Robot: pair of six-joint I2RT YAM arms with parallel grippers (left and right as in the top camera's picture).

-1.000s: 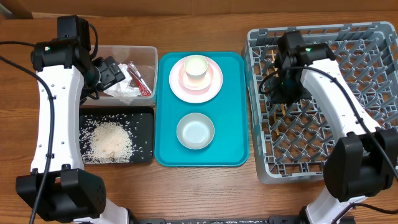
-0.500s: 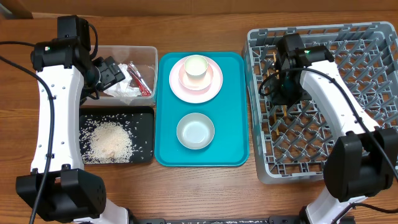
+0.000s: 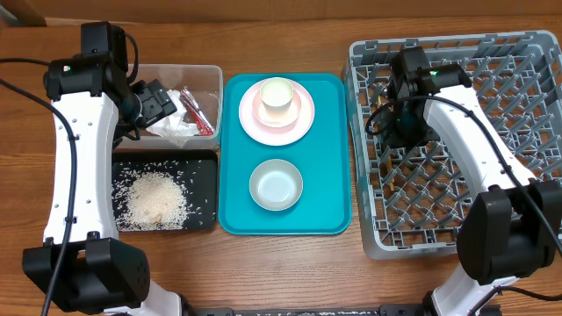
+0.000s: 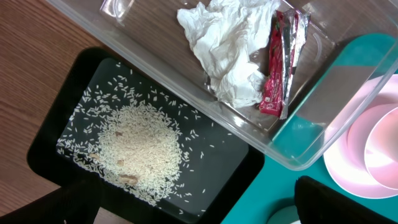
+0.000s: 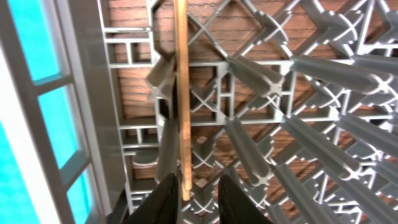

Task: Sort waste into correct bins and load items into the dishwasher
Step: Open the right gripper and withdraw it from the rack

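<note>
My right gripper (image 5: 198, 198) hangs low over the left side of the grey dish rack (image 3: 527, 175). Its jaws stand a little apart around the near end of a wooden chopstick (image 5: 181, 93), which lies among the pegs close to the left finger, with a gap to the right finger. My left gripper (image 3: 162, 101) is open over the clear tub (image 3: 206, 75), holding nothing. A crumpled tissue (image 4: 224, 50) and a red wrapper (image 4: 280, 56) lie in the tub. Rice (image 4: 140, 149) is heaped in the black tray (image 3: 206, 167).
A teal tray (image 3: 334, 211) between bins and rack carries a pink plate (image 3: 303, 118) with a pink bowl (image 3: 277, 95) on it, and a grey bowl (image 3: 276, 184) nearer the front. The rack's upright pegs (image 5: 323, 74) crowd round the right gripper.
The right gripper's jaws have parted from the chopstick, which stays in the rack. The left arm has not moved.
</note>
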